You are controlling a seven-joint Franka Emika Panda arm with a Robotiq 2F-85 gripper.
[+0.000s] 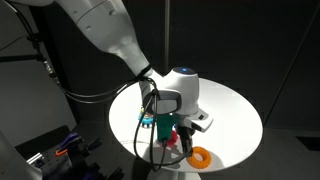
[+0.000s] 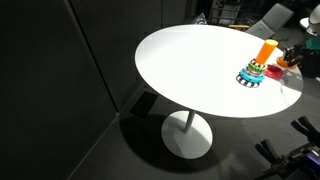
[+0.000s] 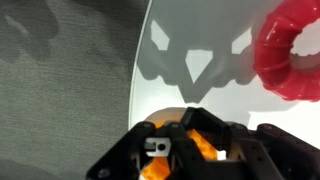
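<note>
"Has the pincer [image 3: 190,138] got hold of anything?"

"It's clamped right down. At the bottom middle of the wrist view an orange piece [image 3: 195,148] shows between its dark fingers, so it looks gripped. I can't make out what sort of piece it is."

"Where is that over the worktop?"

"Close to the rim. In the wrist view the round white worktop [image 3: 225,105] fills the right of the frame and grey carpet [image 3: 60,90] fills the left. The pincer's shadow [image 3: 195,62] falls on the white just above the fingers."

"What's lying round it?"

"A red ring [image 3: 290,50] sits on the worktop at the upper right of the wrist view, apart from the fingers. In an exterior view the white arm [image 1: 100,30] comes down from the upper left and the pincer hangs low over the worktop, at the lower middle of the frame. An orange ring [image 1: 200,155] lies flat just to its lower right, and a teal bit [image 1: 147,118] shows close on its left."

"Anything else?"

"In an exterior view a stack of coloured rings [image 2: 250,76] stands at the right of the frame, near the worktop's rim. An orange post [image 2: 265,50] rises tilted above it."
</note>
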